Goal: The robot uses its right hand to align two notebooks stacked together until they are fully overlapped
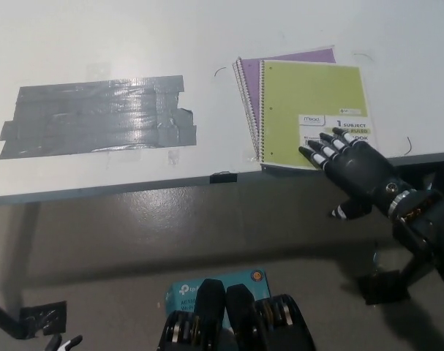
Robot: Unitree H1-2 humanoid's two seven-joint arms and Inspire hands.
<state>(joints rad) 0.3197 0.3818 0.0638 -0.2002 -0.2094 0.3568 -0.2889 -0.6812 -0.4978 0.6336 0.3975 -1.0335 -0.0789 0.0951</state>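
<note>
A green spiral notebook (313, 99) lies on top of a purple notebook (252, 91) at the right of the white table (134, 44). The purple one shows as a strip along the left side and a sliver past the far edge, so the two are skewed. My black right hand (346, 162) rests flat with its fingers apart, its fingertips (320, 146) pressing on the green cover's near right corner at the table's front edge. It holds nothing. Only a bit of my white left hand (64, 341) shows at the picture's lower left.
A large patch of grey tape (97, 117) covers the table's left part. A small black mark (224, 177) sits on the front edge. On the floor below lie a teal box (185, 294) and a black foot (386, 287).
</note>
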